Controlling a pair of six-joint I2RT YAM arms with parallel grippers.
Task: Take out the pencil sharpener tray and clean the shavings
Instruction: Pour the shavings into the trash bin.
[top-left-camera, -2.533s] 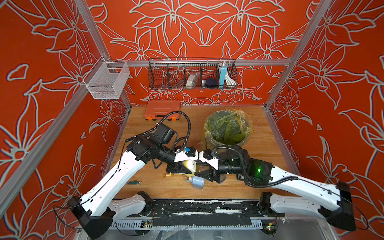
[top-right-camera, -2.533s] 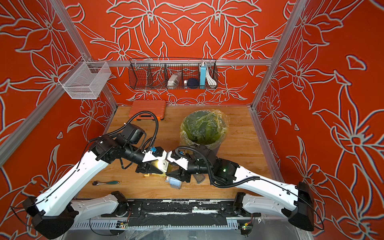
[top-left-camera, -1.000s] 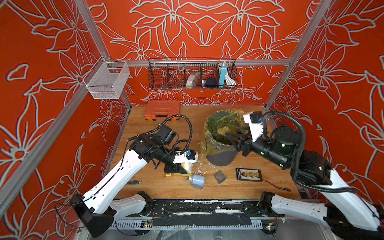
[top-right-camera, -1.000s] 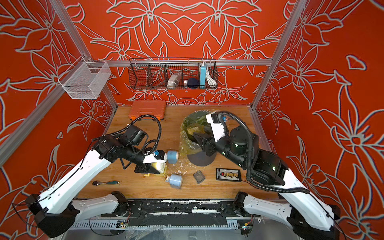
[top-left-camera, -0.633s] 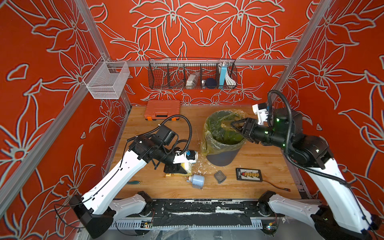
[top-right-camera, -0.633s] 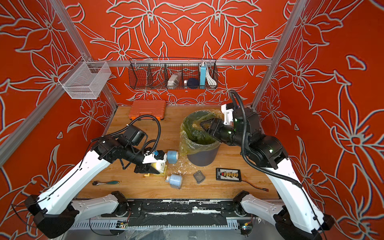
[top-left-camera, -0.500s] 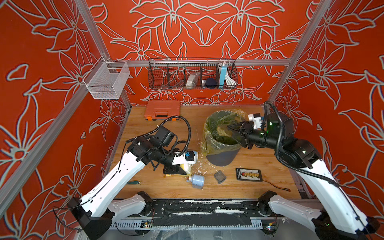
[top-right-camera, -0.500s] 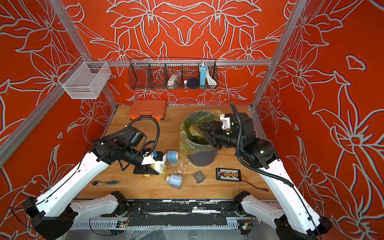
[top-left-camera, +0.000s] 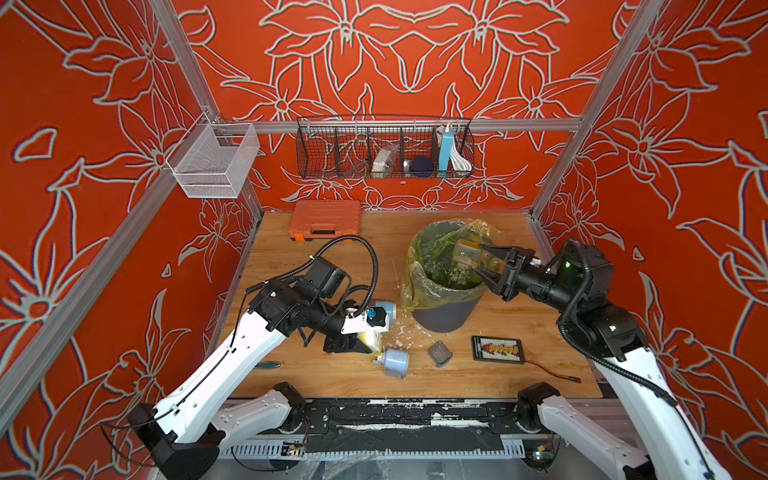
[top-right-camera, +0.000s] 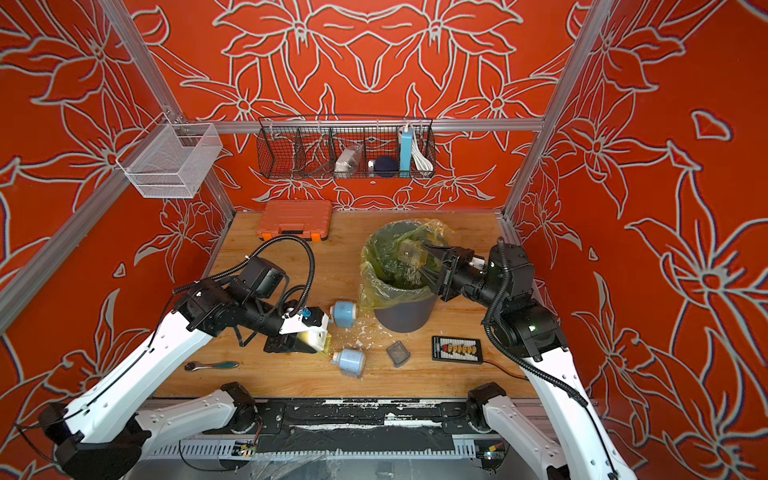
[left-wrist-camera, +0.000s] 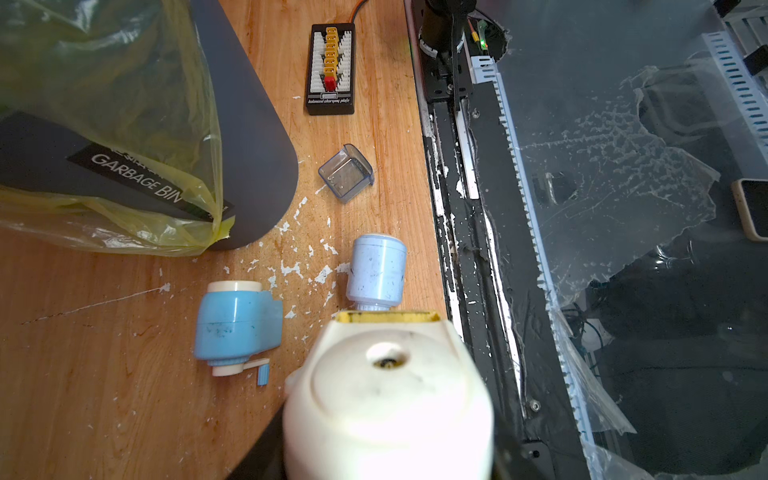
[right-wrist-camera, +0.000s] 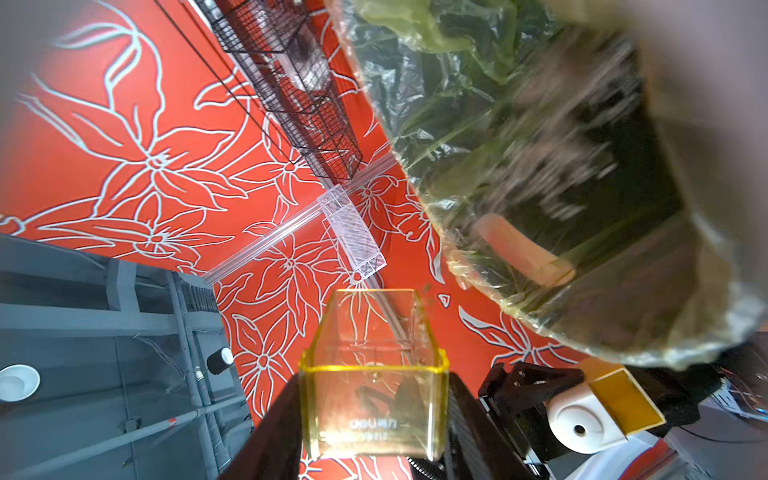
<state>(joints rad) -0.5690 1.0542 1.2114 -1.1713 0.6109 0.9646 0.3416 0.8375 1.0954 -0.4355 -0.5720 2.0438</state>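
Yellow clear plastic with thin walls: we judge the tray (top-left-camera: 467, 251) light, stiff, slick and likely to crack under a hard squeeze. The hold therefore belongs across its two side walls near the closed end, leaving the mouth free. The right claw (top-left-camera: 479, 257) has it that way, jaws roughly half apart and clamped on those walls, with the tray tipped above the bin (top-left-camera: 442, 316). Shavings (top-left-camera: 457, 272) fall from it into the bin's liner (top-left-camera: 415, 286). We expect them to weigh almost nothing and scatter at any jolt, and more lie on the table (left-wrist-camera: 104, 395) at the bin's foot. The left claw (top-left-camera: 360, 337) is about half open around the sharpener (left-wrist-camera: 386, 399), well above the table beside the bin, on the side away from the right claw.
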